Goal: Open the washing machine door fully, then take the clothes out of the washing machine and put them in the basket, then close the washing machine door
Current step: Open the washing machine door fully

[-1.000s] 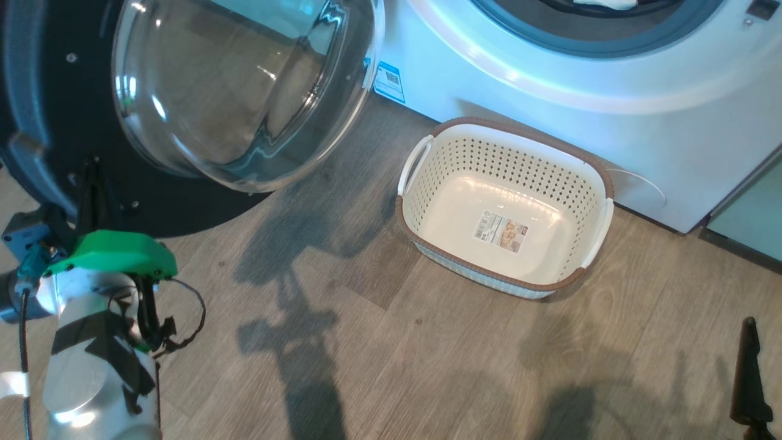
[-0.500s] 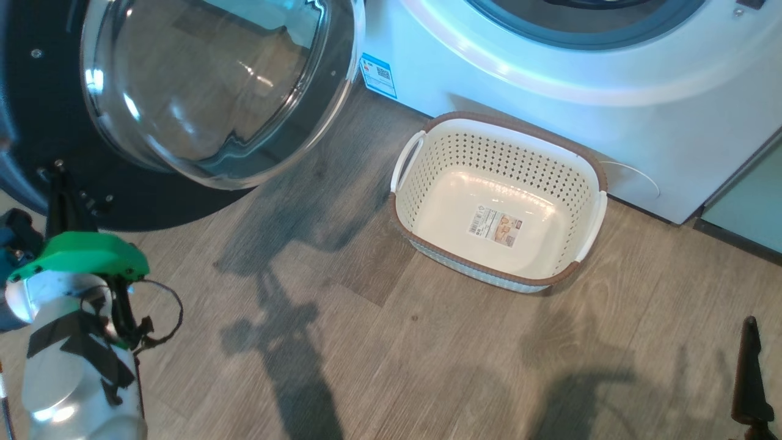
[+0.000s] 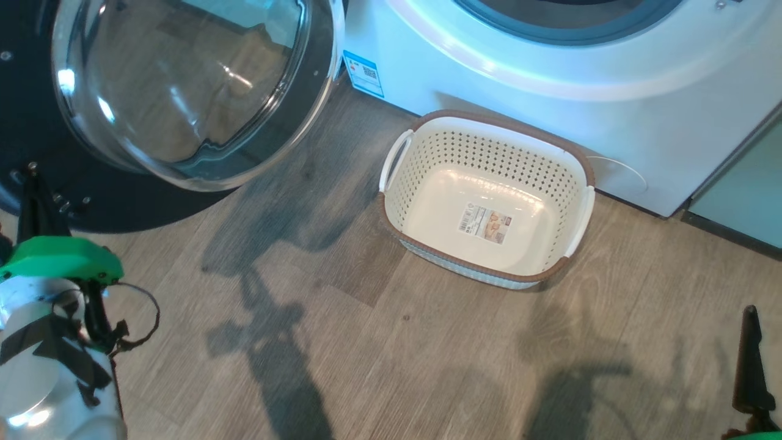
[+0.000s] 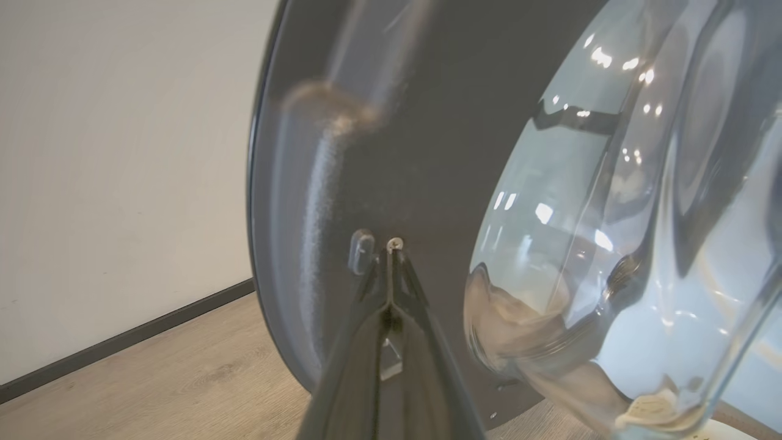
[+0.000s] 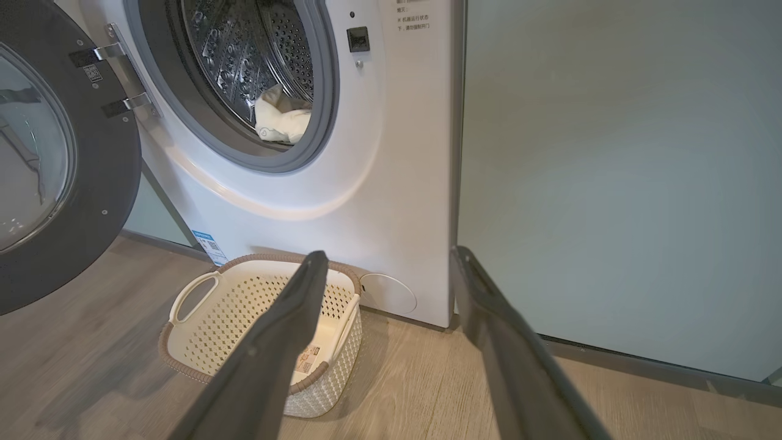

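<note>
The door (image 3: 183,91) swings wider!
Jaws pressed together, the left gripper (image 4: 391,252) pushes it toward the upper left; right gripper (image 5: 388,253) waits, jaws spread; clothes (image 5: 281,119) still inside.

With the washing machine door (image 3: 174,91) open, cream clothes (image 5: 281,120) lie inside the washing machine (image 5: 394,183), the basket (image 3: 482,160) just before it.

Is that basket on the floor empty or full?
Empty: the basket shows its bare bottom and label sticker; the clothes sit inside the washing machine.
</note>
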Robot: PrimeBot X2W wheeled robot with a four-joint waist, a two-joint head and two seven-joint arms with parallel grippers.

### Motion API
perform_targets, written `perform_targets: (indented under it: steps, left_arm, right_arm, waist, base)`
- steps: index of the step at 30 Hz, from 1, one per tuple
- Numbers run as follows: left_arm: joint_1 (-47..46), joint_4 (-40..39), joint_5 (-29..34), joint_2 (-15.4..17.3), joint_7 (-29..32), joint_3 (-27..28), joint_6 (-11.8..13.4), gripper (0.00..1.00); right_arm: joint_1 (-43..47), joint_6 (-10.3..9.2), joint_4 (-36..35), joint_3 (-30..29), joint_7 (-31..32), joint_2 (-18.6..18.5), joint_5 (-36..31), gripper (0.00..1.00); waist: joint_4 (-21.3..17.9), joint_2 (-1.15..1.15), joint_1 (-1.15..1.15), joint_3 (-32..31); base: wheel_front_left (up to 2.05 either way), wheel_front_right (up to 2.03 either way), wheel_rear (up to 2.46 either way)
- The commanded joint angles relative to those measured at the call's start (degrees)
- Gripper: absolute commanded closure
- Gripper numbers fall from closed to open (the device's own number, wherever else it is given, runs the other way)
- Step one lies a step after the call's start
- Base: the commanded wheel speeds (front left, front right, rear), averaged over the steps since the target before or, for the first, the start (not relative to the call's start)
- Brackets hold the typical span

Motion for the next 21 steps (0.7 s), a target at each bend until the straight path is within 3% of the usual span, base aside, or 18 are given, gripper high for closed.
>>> perform_targets:
  steps: [1,13,18,21]
  left_arm:
    - [-1.6,-1.6,0.1,3.5,-0.3,2.0,-0.3,1.00]
    - [8.6,-14.8,-1.6,-1.3,-0.3,2.7,-4.4,1.00]
    - [14.2,-21.6,-3.9,-2.2,-0.3,-0.6,-5.0,1.00]
    - [17.8,-25.0,-6.7,-2.3,-0.3,-5.6,-4.7,1.00]
  right_arm:
    - [-1.6,-0.16,-1.4,1.2,-0.3,-1.1,-0.2,0.00]
    - [-4.2,-0.16,-0.7,0.7,-0.3,-0.2,0.9,0.00]
    - [-5.4,-0.16,-0.8,0.7,-0.3,-0.1,2.6,0.00]
    - [-5.8,-0.16,-0.8,0.7,-0.3,-0.1,3.1,0.00]
  waist:
    - [-0.3,0.00,0.00,-0.1]
    - [-5.2,0.00,0.00,-1.8]
    - [-8.3,0.00,0.00,-2.5]
    - [-10.0,0.00,0.00,-3.0]
  base:
    - [0.00,0.00,0.00]
    - [0.00,0.00,0.00]
    - [0.00,0.00,0.00]
    - [0.00,0.00,0.00]
